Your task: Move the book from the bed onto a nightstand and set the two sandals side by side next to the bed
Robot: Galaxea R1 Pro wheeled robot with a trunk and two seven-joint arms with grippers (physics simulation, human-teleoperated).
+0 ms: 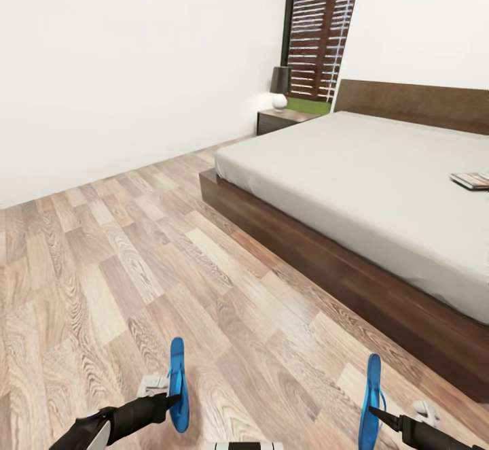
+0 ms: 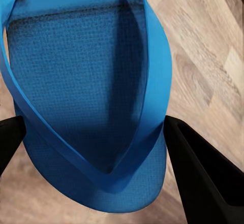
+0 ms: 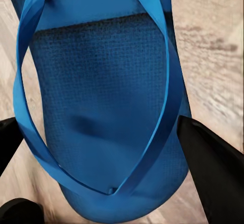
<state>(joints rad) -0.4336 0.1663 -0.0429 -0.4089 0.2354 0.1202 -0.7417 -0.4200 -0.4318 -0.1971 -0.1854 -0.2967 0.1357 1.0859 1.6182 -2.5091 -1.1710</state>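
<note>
Sandals, one in each gripper, held on edge above the wood floor (image 1: 102,266). Left gripper (image 1: 170,401) closed on the left sandal (image 1: 178,385); right gripper (image 1: 382,417) closed on the right sandal (image 1: 371,402). Black fingers (image 2: 203,176) pressed against both sides of each blue sole, long sides pointing ahead. Set apart, not side by side yet. Right one nearer the bed (image 1: 367,185), so probably put down first. Farther off, book (image 1: 471,180) lying on the mattress. Nightstand (image 1: 282,120) with a lamp (image 1: 279,86) far back. No writing clear enough to read.
</note>
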